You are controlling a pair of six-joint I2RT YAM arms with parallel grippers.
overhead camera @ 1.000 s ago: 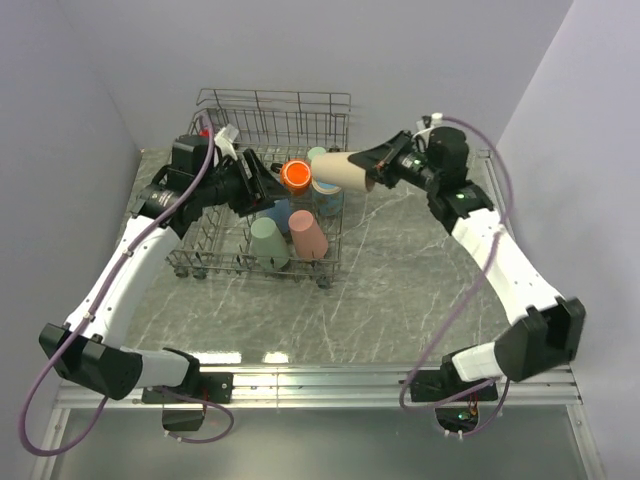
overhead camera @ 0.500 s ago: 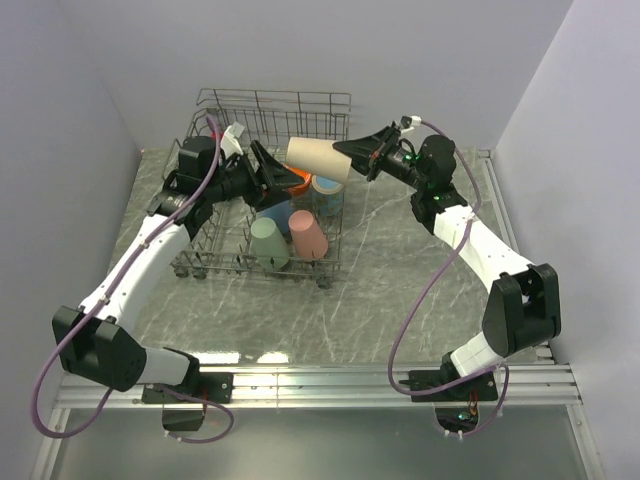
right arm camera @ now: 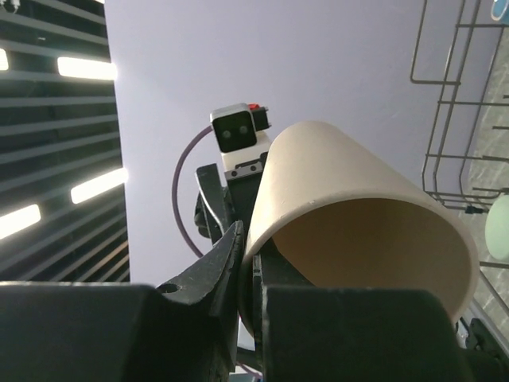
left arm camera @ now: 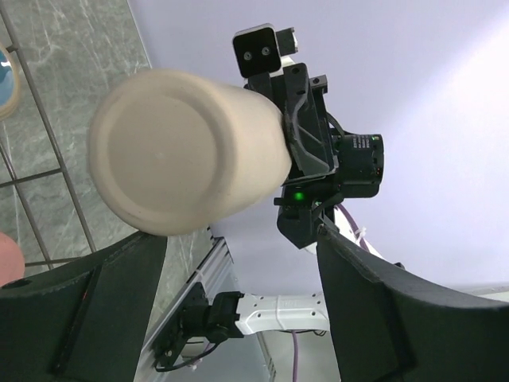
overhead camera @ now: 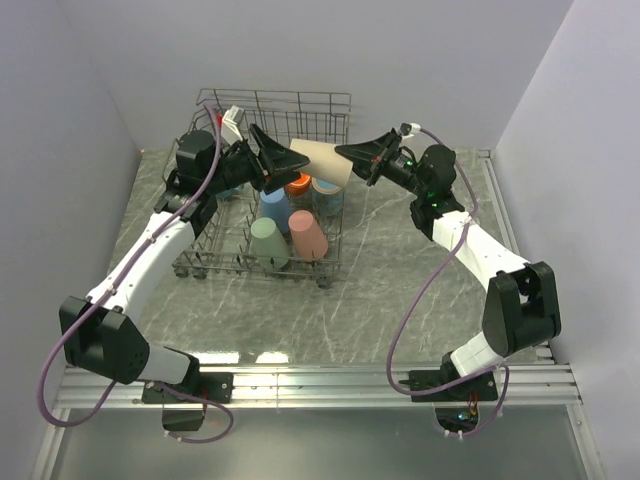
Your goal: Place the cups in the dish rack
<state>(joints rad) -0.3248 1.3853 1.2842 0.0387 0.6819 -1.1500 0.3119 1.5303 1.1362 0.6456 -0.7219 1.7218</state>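
Top external view: above the dish rack (overhead camera: 300, 112), the beige cup (overhead camera: 318, 157) was clamped at its rim by the right gripper (overhead camera: 345, 152); the left gripper (overhead camera: 274, 160) was spread apart facing its base (contact unclear). Handover was judged underway; left closure was required.

Moved the tapered beige plastic cup (overhead camera: 318, 158), carried by the black right gripper (overhead camera: 348, 153), slightly leftward above the grey wire dish rack's rear, in the upper middle of the frame. Lifted the black left gripper (overhead camera: 282, 163) away from the bright orange cup (overhead camera: 298, 185) and up to the beige cup's closed end, fingers spread facing it. Now partly hides the orange cup from above; drew the right arm's elbow inward from the lower right.
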